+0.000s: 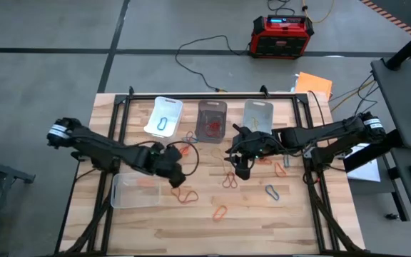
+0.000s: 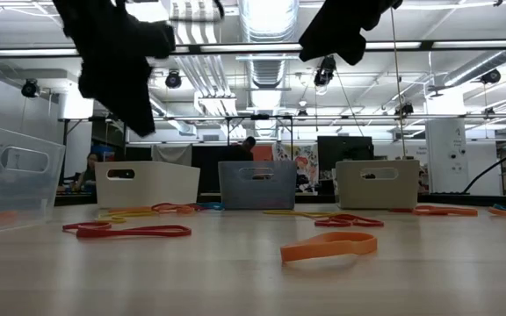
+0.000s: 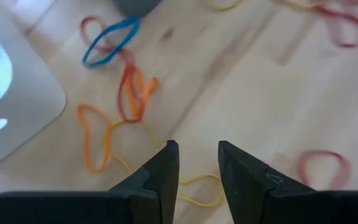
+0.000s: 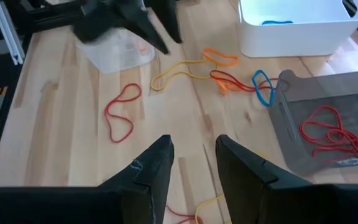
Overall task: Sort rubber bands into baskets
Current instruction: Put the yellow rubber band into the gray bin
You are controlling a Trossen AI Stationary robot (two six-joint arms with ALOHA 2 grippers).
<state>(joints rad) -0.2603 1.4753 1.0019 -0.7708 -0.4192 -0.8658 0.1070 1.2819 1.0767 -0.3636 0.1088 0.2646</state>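
Observation:
Many rubber bands lie loose on the wooden table: red (image 1: 186,194), orange (image 1: 221,212), greyish (image 1: 272,191), and a tangle of blue (image 3: 110,40), orange (image 3: 95,134) and yellow (image 3: 197,186). The white basket (image 1: 164,116) holds a blue band. The smoky basket (image 1: 212,120) holds red bands (image 4: 331,130). One clear basket (image 1: 258,116) stands at the back, the other (image 1: 135,190) at the near left. My left gripper (image 1: 179,178) hangs open and empty above the table beside the near clear basket. My right gripper (image 1: 242,171) hangs open and empty in front of the smoky basket.
A red-and-black box (image 1: 282,36) with cables stands on the floor beyond the table. Black frame rails (image 1: 120,107) run along the table's sides. In the low view both arms (image 2: 117,61) hang above the bands. Bare wood lies along the near edge (image 1: 212,239).

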